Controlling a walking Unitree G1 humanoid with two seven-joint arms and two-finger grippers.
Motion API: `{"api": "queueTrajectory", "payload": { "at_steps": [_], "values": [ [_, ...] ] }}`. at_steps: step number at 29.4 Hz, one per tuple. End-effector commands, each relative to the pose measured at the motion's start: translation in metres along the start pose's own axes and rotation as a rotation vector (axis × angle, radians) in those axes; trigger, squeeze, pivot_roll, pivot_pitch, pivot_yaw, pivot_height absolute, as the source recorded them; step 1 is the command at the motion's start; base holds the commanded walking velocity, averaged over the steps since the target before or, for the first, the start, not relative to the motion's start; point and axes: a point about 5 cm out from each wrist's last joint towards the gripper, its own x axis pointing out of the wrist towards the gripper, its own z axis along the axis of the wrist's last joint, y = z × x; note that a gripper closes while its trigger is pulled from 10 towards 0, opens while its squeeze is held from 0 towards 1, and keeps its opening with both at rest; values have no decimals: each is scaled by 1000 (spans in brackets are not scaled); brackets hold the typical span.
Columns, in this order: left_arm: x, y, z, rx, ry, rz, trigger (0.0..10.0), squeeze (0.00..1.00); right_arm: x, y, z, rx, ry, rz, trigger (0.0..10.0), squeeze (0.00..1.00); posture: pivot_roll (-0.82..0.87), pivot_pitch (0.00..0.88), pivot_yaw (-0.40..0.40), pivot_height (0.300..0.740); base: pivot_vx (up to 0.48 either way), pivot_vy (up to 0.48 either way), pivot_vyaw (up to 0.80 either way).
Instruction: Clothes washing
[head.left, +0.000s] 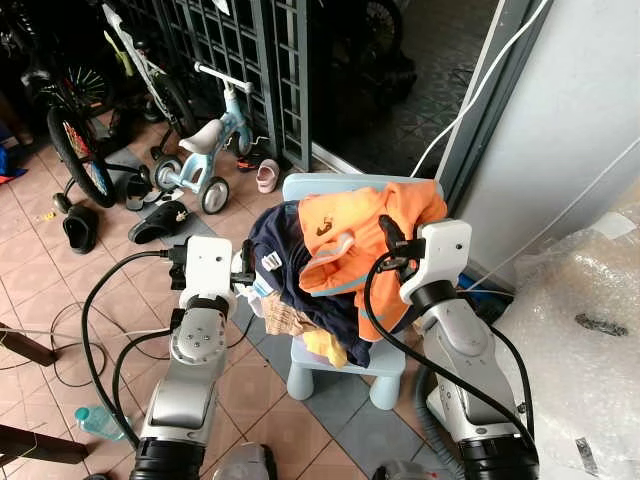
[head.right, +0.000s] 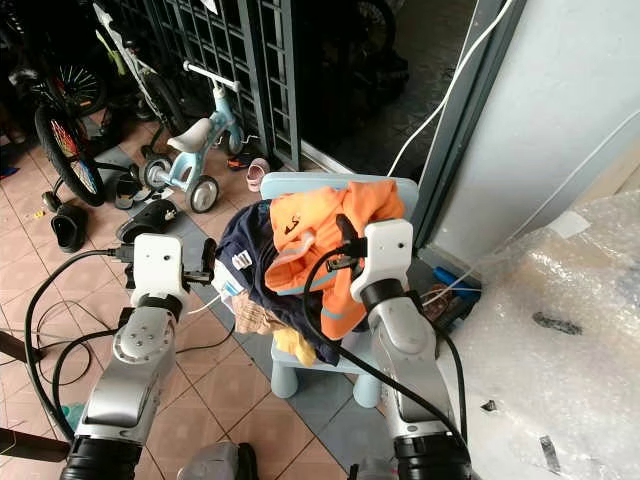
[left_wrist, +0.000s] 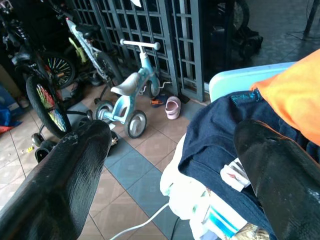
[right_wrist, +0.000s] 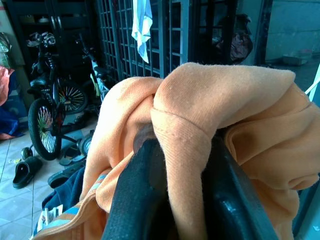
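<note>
Clothes (head.left: 330, 270) lie heaped on a small blue chair (head.left: 345, 365). Right gripper (right_wrist: 180, 165) pinches the orange shirt (head.left: 370, 235); left gripper (left_wrist: 165, 165) gapes empty (beside the navy garment (head.left: 285, 250)). Lifting may drag the pile off.

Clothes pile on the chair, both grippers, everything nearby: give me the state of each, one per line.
Orange shirt: on top of the pile, fold pinched.
Navy garment: draped under it, untouched.
Chair: upright, loaded with clothes.
Right gripper: shut on orange shirt.
Left gripper: open, beside navy garment.
Tricycle: standing upright.
</note>
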Motion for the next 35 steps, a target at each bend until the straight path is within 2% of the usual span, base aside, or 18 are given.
{"api": "queueTrajectory", "payload": {
  "at_steps": [1, 14, 24, 29, 35],
  "values": [
    [1, -1, -1, 4, 6, -13, 10000, 0, 5, 1, 1, -4, -6, -4, 10000, 0, -37, 0, 49, 740, 0, 0, 0],
    [4, -1, 2, 1, -6, -24, 10000, 0, 14, -8, 3, 1, -8, -51, 10000, 0, -37, 0, 63, 740, -302, 0, 0],
    [2, -3, 1, 1, -4, -32, 10000, 0, 15, -4, 2, 4, -2, -46, 10000, 0, -38, 0, 65, 740, -335, 0, 0],
    [2, -3, 2, -2, -9, -35, 10000, 0, 16, -6, 2, 4, 3, -54, 10000, 0, -38, 0, 66, 740, -288, 0, -730],
    [2, -4, 6, -26, -32, -54, 10000, 0, 16, -6, 2, 2, 0, -63, 10000, 0, -39, 0, 66, 740, 0, 0, -772]
  ]
}}
